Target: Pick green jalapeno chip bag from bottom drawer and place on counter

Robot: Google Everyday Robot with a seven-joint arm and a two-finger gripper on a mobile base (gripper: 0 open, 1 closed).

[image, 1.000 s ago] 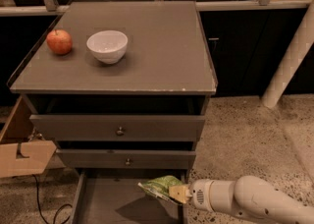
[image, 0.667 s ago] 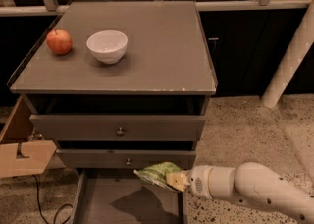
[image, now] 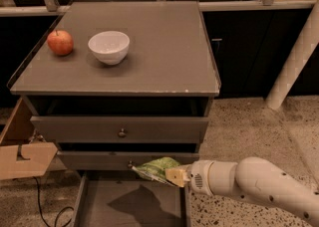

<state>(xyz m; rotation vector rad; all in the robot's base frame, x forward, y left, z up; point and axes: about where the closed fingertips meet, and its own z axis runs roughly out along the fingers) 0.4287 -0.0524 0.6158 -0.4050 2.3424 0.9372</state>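
Observation:
The green jalapeno chip bag (image: 155,168) hangs in the air in front of the middle drawer, above the open bottom drawer (image: 130,205). My gripper (image: 172,175) comes in from the right on a white arm and is shut on the bag's right end. The bag's shadow falls on the bare grey drawer floor below. The counter (image: 159,52) is the flat grey-brown cabinet top above, well higher than the bag.
A red apple (image: 60,42) and a white bowl (image: 108,47) sit on the counter's left part. Two knobbed drawers (image: 119,130) are shut. A cardboard box (image: 22,156) stands left of the cabinet. A white post (image: 294,56) leans at the right.
The gripper has lifted the bag up out of the bottom drawer to the height of the middle drawer front. The arm has risen with it.

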